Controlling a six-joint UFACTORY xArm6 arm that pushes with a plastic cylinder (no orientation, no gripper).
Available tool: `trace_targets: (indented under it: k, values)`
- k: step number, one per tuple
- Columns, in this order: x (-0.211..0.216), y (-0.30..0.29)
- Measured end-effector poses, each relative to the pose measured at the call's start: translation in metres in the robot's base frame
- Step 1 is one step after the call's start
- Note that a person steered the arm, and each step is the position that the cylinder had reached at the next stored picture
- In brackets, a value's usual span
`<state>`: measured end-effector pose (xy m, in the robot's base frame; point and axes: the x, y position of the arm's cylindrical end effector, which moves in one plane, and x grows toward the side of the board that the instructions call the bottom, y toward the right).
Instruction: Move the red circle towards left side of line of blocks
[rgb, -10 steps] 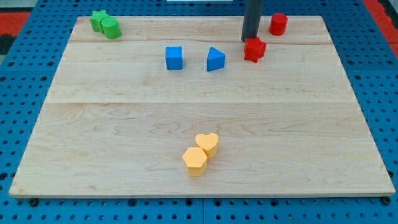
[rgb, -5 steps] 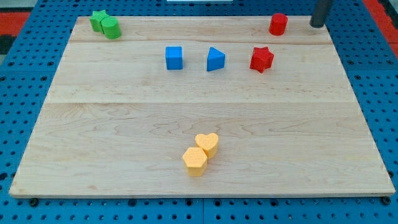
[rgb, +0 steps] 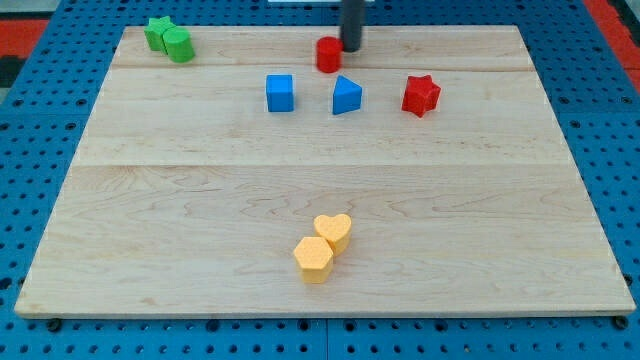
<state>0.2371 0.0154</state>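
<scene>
The red circle (rgb: 328, 54), a short red cylinder, stands near the view's top centre of the wooden board (rgb: 320, 200). My tip (rgb: 351, 47) touches its right side. Below it runs a row of blocks: a blue cube (rgb: 280, 92), a blue triangle (rgb: 346, 95) and a red star (rgb: 421, 95). The red circle is above the gap between the two blue blocks.
A green star (rgb: 157, 31) and a green cylinder (rgb: 179, 45) sit together at the view's top left corner. A yellow heart (rgb: 334, 230) and a yellow hexagon (rgb: 314, 259) touch each other near the view's bottom centre.
The red circle has slid left along the top, from the view's top right to above the blue blocks. My tip went right round it, then followed it left. The red star shifted slightly right.
</scene>
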Motion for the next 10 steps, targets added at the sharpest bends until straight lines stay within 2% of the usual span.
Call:
trace_targets:
  k: [1, 2, 3, 4, 5, 7, 8, 9, 10]
  values:
    - [0.023, -0.033]
    - [0.039, -0.019]
    - [0.045, -0.044]
    - [0.045, -0.105]
    - [0.061, -0.141]
    - [0.026, -0.142]
    - [0.021, -0.17]
    - [0.025, -0.209]
    - [0.044, -0.201]
